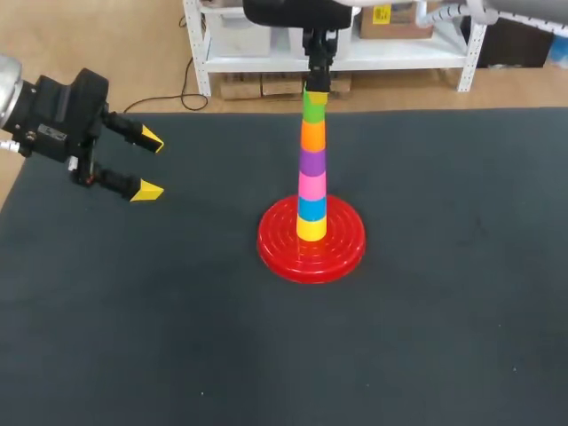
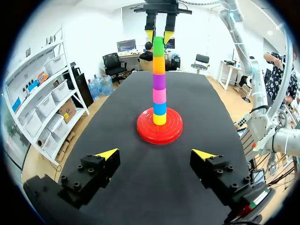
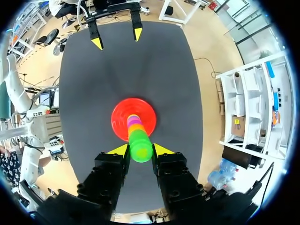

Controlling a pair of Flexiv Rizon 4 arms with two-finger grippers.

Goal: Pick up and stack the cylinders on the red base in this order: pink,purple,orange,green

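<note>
Cylinders, six; green cylinder topmost; one red base.

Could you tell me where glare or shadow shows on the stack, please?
Head view: light streaks on the ridges of the red base, no hard shadow. Left wrist view: same sheen on the base. Right wrist view: green cylinder evenly lit.

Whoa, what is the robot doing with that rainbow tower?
It is stacking coloured cylinders. The right gripper is at the top of the tower, its two fingers pinching the green cylinder, which sits on the orange cylinder. Below come the purple cylinder, the pink cylinder, a blue one and a yellow one, all on the red base. The left gripper is open and empty, off to the side.
</note>
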